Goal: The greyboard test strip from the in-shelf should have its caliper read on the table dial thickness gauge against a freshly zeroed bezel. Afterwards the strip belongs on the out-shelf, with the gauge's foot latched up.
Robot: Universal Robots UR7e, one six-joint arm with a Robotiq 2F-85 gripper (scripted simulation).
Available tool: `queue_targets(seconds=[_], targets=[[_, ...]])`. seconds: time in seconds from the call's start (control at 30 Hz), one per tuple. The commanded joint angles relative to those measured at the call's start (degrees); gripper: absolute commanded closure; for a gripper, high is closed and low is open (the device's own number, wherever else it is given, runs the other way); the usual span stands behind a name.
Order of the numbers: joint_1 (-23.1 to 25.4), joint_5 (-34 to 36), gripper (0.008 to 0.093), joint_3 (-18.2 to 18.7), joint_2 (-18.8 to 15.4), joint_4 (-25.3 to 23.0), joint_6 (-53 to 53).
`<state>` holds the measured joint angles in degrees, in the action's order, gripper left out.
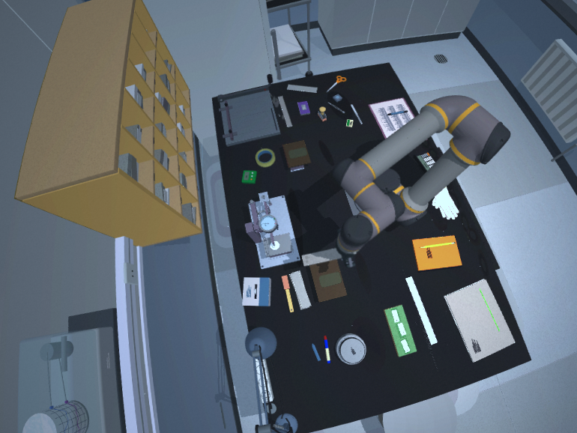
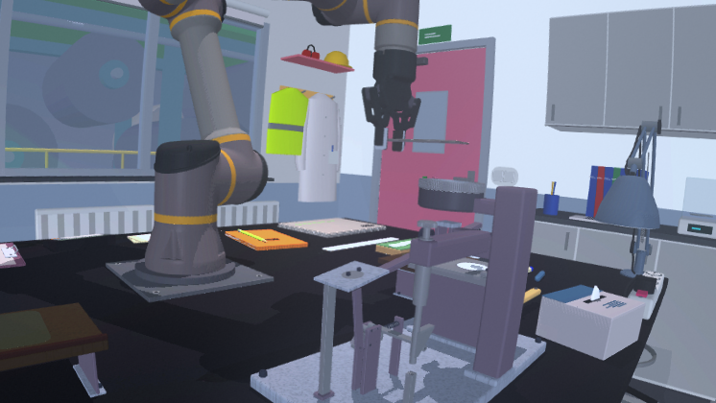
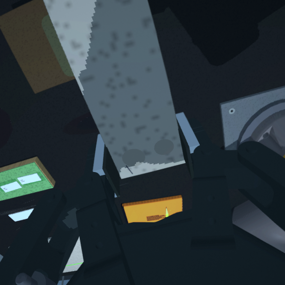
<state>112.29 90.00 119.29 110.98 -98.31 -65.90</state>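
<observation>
The greyboard strip hangs level high above the table, right of the dial thickness gauge and above one brown shelf. I hold the strip by one end in my closed gripper, and its speckled grey length reaches out toward the gauge. The gauge stands on its grey base plate near the table's left edge, with a round dial and a purple frame. A second brown shelf stands further back on the table.
The gauge's tall frame and dial head rise below and beyond the strip's free end. A tissue box, an orange notebook, a white ruler and a green tray lie around. My arm's base stands mid-table.
</observation>
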Motion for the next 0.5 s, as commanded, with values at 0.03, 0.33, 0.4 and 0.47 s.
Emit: queue_targets(seconds=[0.03,0.33,0.4,0.47], targets=[[-3.2,0.0,0.0934,0.3,0.5,0.2,-3.4],[-16.8,0.0,0.0934,0.6,1.1,0.4,-18.0],[-18.8,0.0,0.0934,0.5,0.9,0.4,-20.3],[-20.4,0.0,0.0934,0.4,0.7,0.3,-22.0]])
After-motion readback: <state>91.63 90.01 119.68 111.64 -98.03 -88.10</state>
